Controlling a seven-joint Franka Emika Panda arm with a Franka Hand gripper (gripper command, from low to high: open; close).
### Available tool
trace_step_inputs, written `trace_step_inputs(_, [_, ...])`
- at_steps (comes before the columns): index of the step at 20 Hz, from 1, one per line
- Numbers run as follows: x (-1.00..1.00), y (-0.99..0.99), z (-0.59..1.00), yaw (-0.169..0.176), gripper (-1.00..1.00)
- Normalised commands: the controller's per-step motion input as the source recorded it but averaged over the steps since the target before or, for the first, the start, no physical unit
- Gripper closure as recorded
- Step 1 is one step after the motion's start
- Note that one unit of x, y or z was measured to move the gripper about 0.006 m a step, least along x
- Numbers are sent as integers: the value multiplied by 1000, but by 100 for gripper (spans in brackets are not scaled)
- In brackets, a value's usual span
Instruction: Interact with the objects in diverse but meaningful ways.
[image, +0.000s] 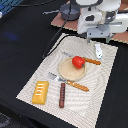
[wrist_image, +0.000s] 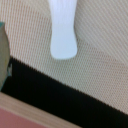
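My gripper (image: 98, 40) hangs over the far right part of the woven placemat (image: 107, 75), just above a small white-and-blue piece (image: 98, 50) lying on the mat. Its fingers are open. The wrist view shows the white piece (wrist_image: 63, 30) flat on the mat, with one finger in sight at the left edge. A red tomato (image: 77, 62) sits on a round wooden plate (image: 67, 72) in the mat's middle. An orange-yellow ridged block (image: 40, 92) and a dark brown sausage stick (image: 62, 95) lie at the mat's near end.
An orange-handled knife (image: 89, 60) lies behind the plate and an orange-handled fork (image: 70, 82) in front of it. The mat rests on a black table (image: 20, 45). A grey pot (image: 70, 11) stands on a brown board at the back, with a cable running beside it.
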Motion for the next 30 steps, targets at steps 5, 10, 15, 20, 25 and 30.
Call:
trace_step_inputs(5, [174, 0, -334, -24, -100])
trace_step_inputs(10, [154, 21, -359, -22, -100])
trace_step_inputs(15, [126, 31, -269, -20, -100])
trace_step_inputs(20, [75, 19, -264, -13, -100])
trace_step_inputs(25, [62, 0, -254, -8, 100])
trace_step_inputs(30, [94, 0, -229, -6, 100])
